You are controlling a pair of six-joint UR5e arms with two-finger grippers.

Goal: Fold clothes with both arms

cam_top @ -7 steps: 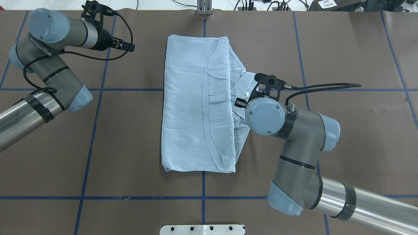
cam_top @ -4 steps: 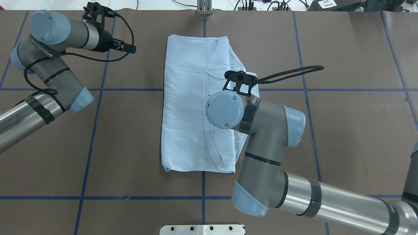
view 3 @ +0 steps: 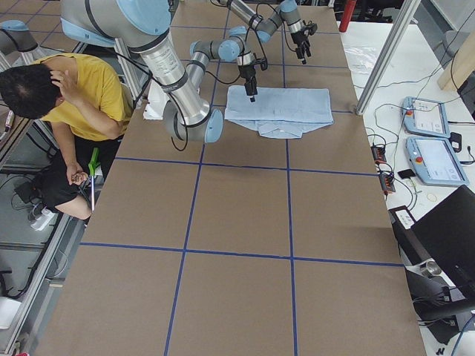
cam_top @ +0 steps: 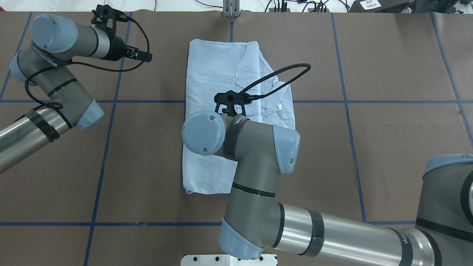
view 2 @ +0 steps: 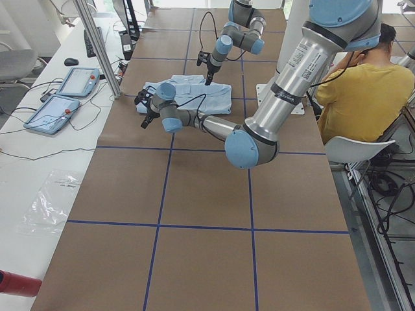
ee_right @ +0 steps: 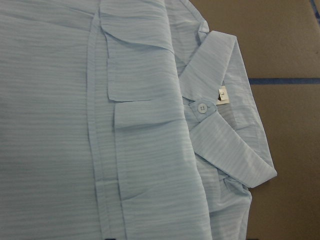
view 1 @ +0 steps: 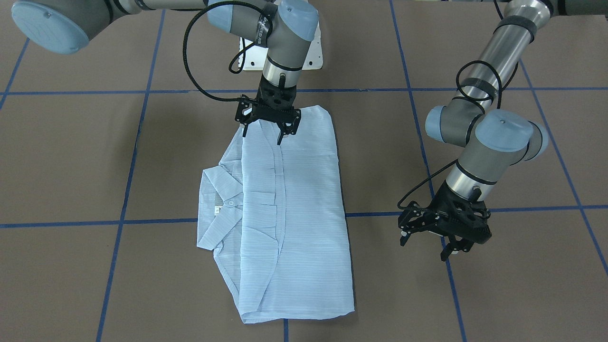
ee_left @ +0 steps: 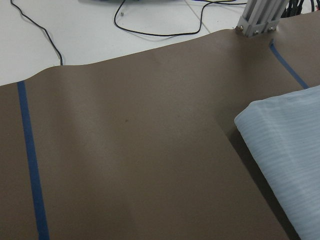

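Shirt [view 1: 294, 213]: pale blue, finely striped, folded into a long rectangle, flat on desk [view 1: 475, 294]; one short end directly beneath right jaws, well apart from left jaws.
Collar [view 1: 218, 209]: sticking out from one long side, white button [ee_right: 201, 108] on it.
Tag [ee_right: 223, 95]: small, white, printed with what looks like "3".
Right jaws: spread apart, pointing down, holding nothing.
Left jaws: spread apart over desk, holding nothing.

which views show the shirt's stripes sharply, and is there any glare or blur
Right wrist view: shirt stripes, button and tag crisp, light even. Front-facing view: stripes visible, no blur. Overhead view: right arm hides part of shirt, its tube glints. Side views: too small.
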